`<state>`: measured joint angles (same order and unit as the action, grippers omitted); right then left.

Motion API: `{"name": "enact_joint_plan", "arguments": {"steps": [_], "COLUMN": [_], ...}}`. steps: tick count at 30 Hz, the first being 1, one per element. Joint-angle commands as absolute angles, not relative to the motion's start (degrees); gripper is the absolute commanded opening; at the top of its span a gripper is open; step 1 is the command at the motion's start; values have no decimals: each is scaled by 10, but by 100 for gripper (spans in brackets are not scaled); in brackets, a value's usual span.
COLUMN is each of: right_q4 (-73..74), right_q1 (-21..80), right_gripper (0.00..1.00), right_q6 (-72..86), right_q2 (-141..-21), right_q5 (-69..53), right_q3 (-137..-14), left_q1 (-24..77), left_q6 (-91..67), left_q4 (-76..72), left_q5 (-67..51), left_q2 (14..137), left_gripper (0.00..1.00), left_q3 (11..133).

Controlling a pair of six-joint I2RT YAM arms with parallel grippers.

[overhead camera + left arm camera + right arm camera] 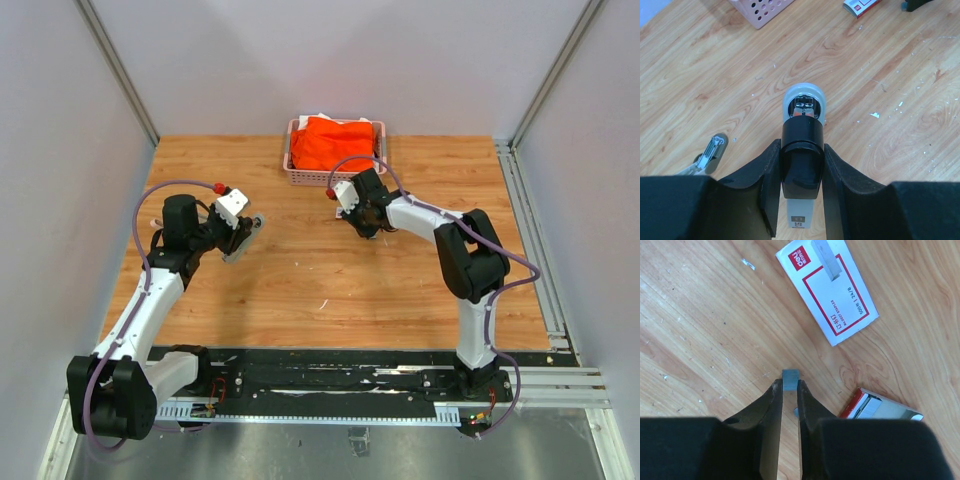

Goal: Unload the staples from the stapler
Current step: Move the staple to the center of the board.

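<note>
Snugly, left fingers [765, 182] around stapler [801, 147]

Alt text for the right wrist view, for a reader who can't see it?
The right tool pinches a short grey strip of staples above the wooden table. Beyond lies a white box with a red label, another staple strip resting on it; an opened box sits at right.
</note>
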<state>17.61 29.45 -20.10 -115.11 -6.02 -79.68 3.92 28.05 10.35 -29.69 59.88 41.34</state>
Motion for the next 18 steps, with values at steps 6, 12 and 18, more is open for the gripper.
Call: {"name": "enact_joint_plan", "arguments": {"steps": [6,12,18], "right_q4": [207,210,217], "right_q1": [290,289,289], "right_gripper": [17,27,41], "right_q6": [-216,-219,-224], "right_q2": [-1166,-1164,-1123], "right_q5": [-69,-69,-83], "right_q3": [-812,-814,-814], "left_q1": [37,37,37], "left_q6": [283,283,285], "left_q4": [60,61,70], "left_q5": [-314,-316,-336], "left_q2": [596,597,602], "left_gripper": [0,0,0], "left_q3": [418,417,425]}}
